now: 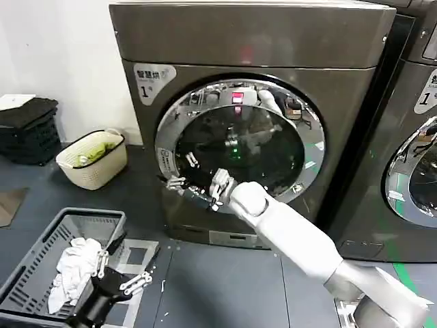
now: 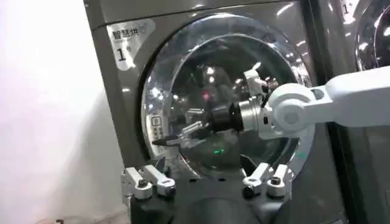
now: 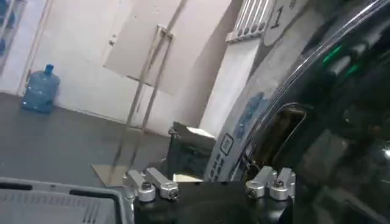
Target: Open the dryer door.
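Chrome ring of the dryer door (image 1: 240, 140) is the landmark: the door sits shut, flat in the front of the dryer (image 1: 259, 41), w/ the white "1" sticker (image 1: 151, 78) above its left edge. The right gripper (image 1: 183, 183) is at the lower left of this ring, its arm reaching across the dark glass from the right side. In the left wrist view the right gripper (image 2: 183, 135) has its fingers parted a little, tips near the ring edge; I cannot tell if they hold the edge or the recess already. The right wrist view shows a dark recess (image 3: 277, 131) in the ring, prob. the grip place, close in front of the camera.

The left gripper (image 1: 123, 270) waits low, well left and below the door, over a grey basket (image 1: 31, 273) w/ white cloth (image 1: 75, 263); fingers spread, nothing in them.

Risks, as I judge: fingers may slide off the smooth chrome if they close beside the recess, not in it. A pull that does not follow the hinge arc could strain the latch or wrist. Also the door, when swinging, may meet the forearm, which lies across the glass.
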